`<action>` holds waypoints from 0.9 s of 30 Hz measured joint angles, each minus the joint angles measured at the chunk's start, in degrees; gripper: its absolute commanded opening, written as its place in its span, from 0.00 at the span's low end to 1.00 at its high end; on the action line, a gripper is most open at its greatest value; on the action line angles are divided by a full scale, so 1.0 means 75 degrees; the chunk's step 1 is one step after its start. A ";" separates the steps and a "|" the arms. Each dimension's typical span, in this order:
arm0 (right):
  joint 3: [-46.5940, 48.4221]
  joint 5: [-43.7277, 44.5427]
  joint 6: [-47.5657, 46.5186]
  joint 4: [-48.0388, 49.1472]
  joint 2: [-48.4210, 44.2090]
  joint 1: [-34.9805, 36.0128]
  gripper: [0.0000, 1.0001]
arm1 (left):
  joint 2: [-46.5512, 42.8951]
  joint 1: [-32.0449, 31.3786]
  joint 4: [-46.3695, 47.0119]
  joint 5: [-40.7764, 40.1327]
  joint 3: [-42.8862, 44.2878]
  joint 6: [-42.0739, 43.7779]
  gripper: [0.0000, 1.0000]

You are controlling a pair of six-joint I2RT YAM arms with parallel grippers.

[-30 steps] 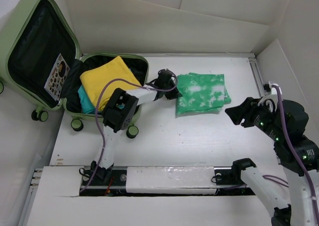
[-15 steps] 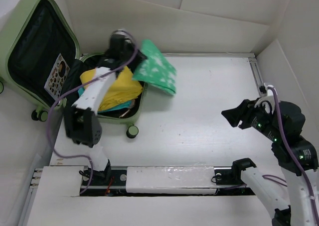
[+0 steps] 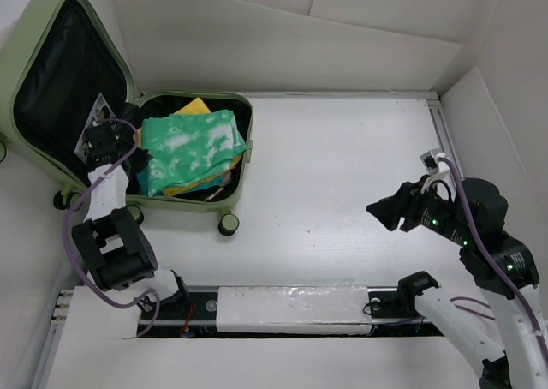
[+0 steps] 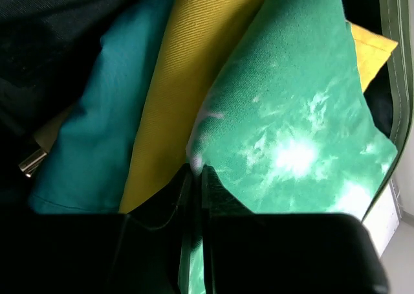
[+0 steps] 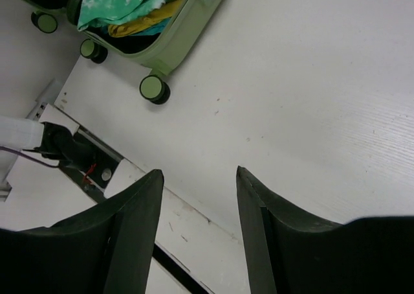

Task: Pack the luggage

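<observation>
**Open luggage at the table's far left, packed with folded cloths**

The luggage (image 3: 184, 207), a pale sage-green shell with black lining, lies open. Its long axis runs near to far, with the wheels (image 3: 227, 226) at the near end and the lid propped up to the left. A green tie-dye cloth (image 3: 188, 145) tops a yellow cloth (image 4: 174, 80) and a teal cloth (image 4: 97, 132). Only the left wrist view shows the left gripper (image 4: 194, 174) pinched narrowly on the green cloth's edge. The right gripper (image 5: 197, 174) is half open over the bare table (image 3: 342, 166), well apart to the right.

Top view looked down from 6 o'clock; left wrist view close inside luggage (image 3: 51, 63); right wrist view saw it far, at 11 o'clock.
</observation>
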 measured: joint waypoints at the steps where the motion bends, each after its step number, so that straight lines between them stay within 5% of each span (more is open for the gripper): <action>1: 0.0000 0.0000 0.0000 0.0003 0.0006 0.0052 0.55 | -0.0003 0.0050 -0.0006 0.0012 -0.0041 0.0032 0.00; 6: 0.0000 0.0000 -0.0032 -0.0003 0.0006 0.0207 0.55 | -0.0219 0.0026 -0.0073 -0.0131 -0.0044 0.0096 0.05; 7: 0.0000 0.0000 -0.0052 -0.0006 0.0006 0.0242 0.58 | -0.0326 0.0020 -0.0178 -0.0204 -0.0029 0.0093 0.26; 9: 0.0000 -0.0038 -0.0093 -0.0006 0.0006 0.0318 0.62 | -0.0580 0.0035 -0.0487 -0.0431 0.0111 0.0070 0.43; 15: -0.0280 -0.0484 -0.0335 0.0035 0.0000 0.0405 0.67 | -0.2037 -0.0152 -0.1271 -0.1588 0.0737 -0.0717 0.66; 17: -0.0644 -0.0743 -0.0402 0.0137 -0.0041 0.0431 0.65 | -0.2929 -0.0425 -0.1416 -0.2069 0.0629 -0.1198 1.00; 19: -0.1110 -0.1003 -0.0452 0.0242 -0.0143 0.0431 0.57 | -0.3675 -0.0597 -0.1664 -0.2430 0.0565 -0.1620 1.00; 20: -0.1332 -0.1105 -0.0460 0.0268 -0.0233 0.0431 0.37 | -0.3806 -0.0621 -0.1982 -0.2757 0.0720 -0.1766 1.00; 23: -0.1798 -0.1448 -0.0455 0.0396 -0.0519 0.0431 0.01 | -0.3430 -0.0595 -0.3480 -0.3963 0.2302 -0.1676 1.00; 27: -0.1935 -0.1859 -0.0530 0.0702 -0.0697 0.0431 0.00 | -0.2253 -0.0420 -0.4535 -0.5560 0.4459 -0.1090 1.00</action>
